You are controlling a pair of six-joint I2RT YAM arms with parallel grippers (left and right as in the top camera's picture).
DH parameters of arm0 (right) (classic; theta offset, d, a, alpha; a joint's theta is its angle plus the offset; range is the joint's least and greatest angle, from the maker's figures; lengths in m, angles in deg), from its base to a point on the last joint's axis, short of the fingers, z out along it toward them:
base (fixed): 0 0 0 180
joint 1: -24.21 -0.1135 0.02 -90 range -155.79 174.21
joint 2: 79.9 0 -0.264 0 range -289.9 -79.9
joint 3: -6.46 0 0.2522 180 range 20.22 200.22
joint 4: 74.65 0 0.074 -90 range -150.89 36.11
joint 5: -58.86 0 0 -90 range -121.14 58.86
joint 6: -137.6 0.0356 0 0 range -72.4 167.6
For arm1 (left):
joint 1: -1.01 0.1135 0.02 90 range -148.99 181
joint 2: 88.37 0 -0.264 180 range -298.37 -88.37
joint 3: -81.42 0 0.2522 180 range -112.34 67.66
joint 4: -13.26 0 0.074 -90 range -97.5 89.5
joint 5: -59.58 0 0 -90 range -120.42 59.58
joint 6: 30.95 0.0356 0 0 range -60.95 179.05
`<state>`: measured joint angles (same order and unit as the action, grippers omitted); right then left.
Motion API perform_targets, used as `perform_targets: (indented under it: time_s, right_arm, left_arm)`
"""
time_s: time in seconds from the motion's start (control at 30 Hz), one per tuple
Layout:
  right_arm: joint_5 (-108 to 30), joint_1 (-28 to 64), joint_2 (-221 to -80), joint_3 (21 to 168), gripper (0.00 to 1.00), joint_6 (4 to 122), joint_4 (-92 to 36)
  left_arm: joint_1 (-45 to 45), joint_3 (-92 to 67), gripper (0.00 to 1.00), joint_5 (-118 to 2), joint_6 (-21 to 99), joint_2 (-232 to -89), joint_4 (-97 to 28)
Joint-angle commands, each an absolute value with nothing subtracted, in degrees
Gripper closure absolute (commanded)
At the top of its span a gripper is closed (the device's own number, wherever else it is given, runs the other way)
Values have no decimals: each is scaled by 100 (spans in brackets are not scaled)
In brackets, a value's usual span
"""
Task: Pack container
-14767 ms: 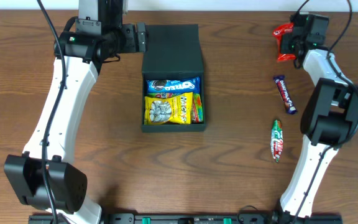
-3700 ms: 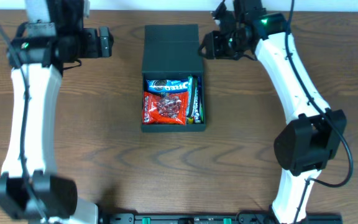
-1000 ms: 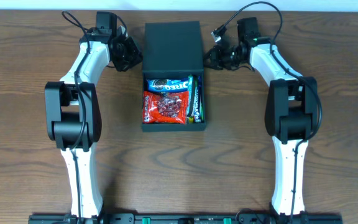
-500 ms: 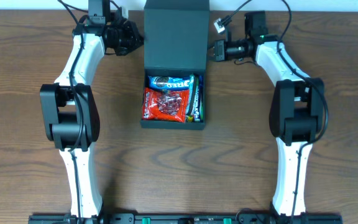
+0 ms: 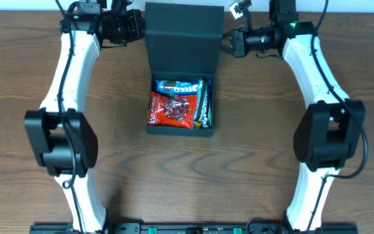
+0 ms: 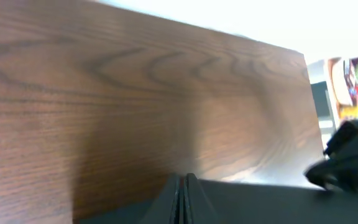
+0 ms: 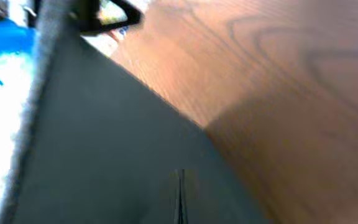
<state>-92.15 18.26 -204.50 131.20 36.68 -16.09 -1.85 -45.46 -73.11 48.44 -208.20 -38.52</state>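
While left claw [image 5: 141,27] and right claw [image 5: 228,44] each push up its lid [image 5: 184,39], one container [image 5: 177,130] holds several snacks [image 5: 174,110].

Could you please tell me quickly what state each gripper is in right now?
Left gripper: shut and empty, against the lid, at its left edge.
Right gripper: shut and empty, against the lid, at its right edge.

Swung the flap lid [image 5: 184,36] up off the table [image 5: 271,162], pushed at its side edges by left tool [image 5: 139,27] and right tool [image 5: 228,44], both carried farther back. Added a red packet [image 5: 173,110] over the yellow one. Took three loose snacks off the table's right side.
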Motion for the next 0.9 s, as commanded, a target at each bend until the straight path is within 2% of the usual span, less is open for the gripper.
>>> perform_targets:
  time_s: [0.0,0.17,0.33,0.6,0.73,0.87]
  right_arm:
    - [-8713,1693,-20185,13207,99,2698,-1111]
    - [-7871,1474,-20008,13207,99,1839,28]
    - [-7224,1465,-19866,13207,99,1843,365]
    - [-6415,1638,-19562,13207,99,2840,238]
    - [-6098,1671,-19394,13209,99,3288,247]
    - [-5950,1675,-19204,13207,99,3456,465]
  left_arm:
    - [-202,-4677,94,-7373,5673,-20466,-4143]
    - [-200,-4677,94,-7342,6706,-20199,-4965]
    - [-200,-4677,94,-6894,7067,-20105,-5666]
    - [-200,-4677,94,-6634,6918,-20075,-6049]
    - [-202,-4677,94,-6135,6754,-20075,-6324]
    - [-202,-4677,94,-6087,6490,-20053,-6462]
